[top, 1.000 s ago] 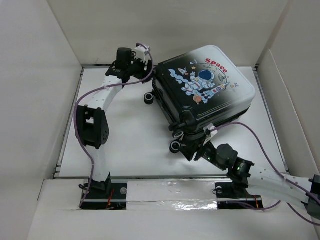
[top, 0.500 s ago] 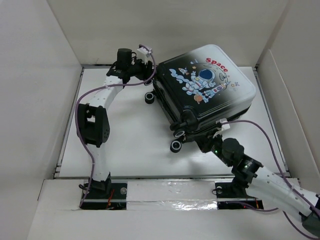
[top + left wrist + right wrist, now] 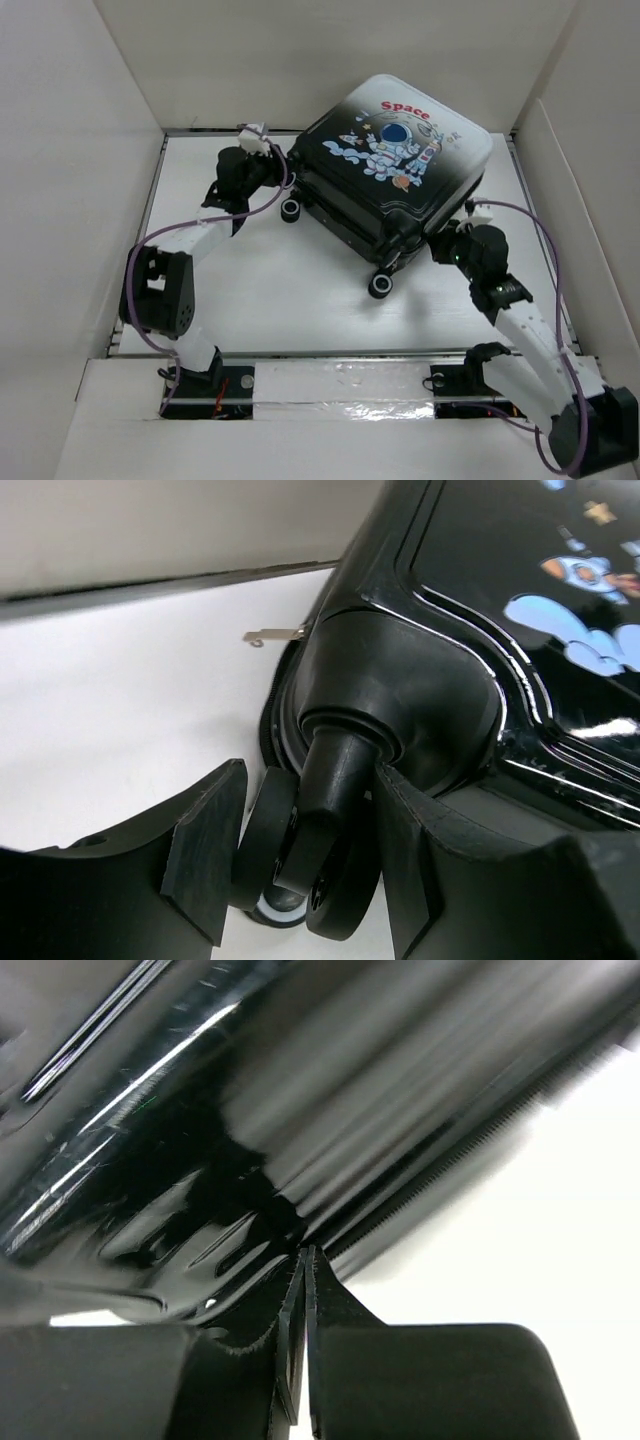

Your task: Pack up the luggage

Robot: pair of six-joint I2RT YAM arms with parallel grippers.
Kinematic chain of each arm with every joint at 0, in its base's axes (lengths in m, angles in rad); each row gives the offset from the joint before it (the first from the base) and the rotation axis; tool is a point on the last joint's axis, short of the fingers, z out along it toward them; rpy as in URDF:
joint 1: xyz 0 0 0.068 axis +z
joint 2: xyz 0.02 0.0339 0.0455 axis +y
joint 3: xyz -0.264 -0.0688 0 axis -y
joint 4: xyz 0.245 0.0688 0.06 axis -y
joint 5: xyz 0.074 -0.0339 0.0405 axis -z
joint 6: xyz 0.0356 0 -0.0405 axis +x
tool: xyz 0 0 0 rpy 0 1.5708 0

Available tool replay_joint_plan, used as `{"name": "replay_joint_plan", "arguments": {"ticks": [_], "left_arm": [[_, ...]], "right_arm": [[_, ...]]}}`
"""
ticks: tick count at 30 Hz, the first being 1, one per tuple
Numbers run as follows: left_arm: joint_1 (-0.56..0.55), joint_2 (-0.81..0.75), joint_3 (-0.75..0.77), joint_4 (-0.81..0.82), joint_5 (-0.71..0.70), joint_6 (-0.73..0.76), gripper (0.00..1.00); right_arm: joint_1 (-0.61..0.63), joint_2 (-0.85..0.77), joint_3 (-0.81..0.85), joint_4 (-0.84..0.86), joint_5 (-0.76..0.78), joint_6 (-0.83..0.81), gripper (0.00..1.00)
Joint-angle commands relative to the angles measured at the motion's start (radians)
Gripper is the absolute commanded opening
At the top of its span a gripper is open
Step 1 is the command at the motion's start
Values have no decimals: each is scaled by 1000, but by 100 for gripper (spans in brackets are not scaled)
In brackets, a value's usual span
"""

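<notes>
Between the left gripper (image 3: 305, 830) jaws, a luggage (image 3: 400, 170) wheel (image 3: 265, 840) sits clamped; right gripper (image 3: 303, 1270) jaws pressed together, empty, against the shell.

The white counter (image 3: 270, 290) fills the middle of the overhead frame. White walls (image 3: 90, 120) box it in at left, top and right, and a dark seam runs along its upper edge. A white ledge (image 3: 340, 380) with a shiny taped strip crosses the lower frame.

On the counter, upper centre-right, sits the luggage (image 3: 400, 170), closed, astronaut print facing up, turned corner-on. Its lower wheel (image 3: 380, 285) is near the frame's centre and its upper wheel (image 3: 291, 209) left of centre. Whether the shell lies flat cannot be told.
</notes>
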Motion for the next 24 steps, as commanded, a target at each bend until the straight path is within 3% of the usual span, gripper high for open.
{"name": "replay_joint_plan", "arguments": {"ticks": [1, 6, 9, 12, 16, 18, 22, 24], "left_arm": [[2, -183, -174, 103, -151, -235, 0], [2, -397, -376, 165, -215, -319, 0], [2, -544, -438, 171, -224, -375, 0], [2, -622, -390, 92, -215, -387, 0], [2, -673, -326, 6, -177, -412, 0], [2, -681, -298, -16, -155, -424, 0], [2, -699, -290, -36, -122, -448, 0], [2, -704, -303, -18, -96, -468, 0]], "right_arm": [[-81, 114, 90, 147, -136, -92, 8], [-94, 261, 224, 127, -268, -122, 9], [-84, 261, 232, 133, -276, -116, 9], [-84, 217, 203, 125, -263, -108, 16], [-96, 97, 107, 127, -209, -64, 35], [-120, -10, 27, 122, -201, -44, 35], [-121, -218, -111, 113, -215, 7, 2], [-121, -313, -207, 151, -244, 38, 0]]}}
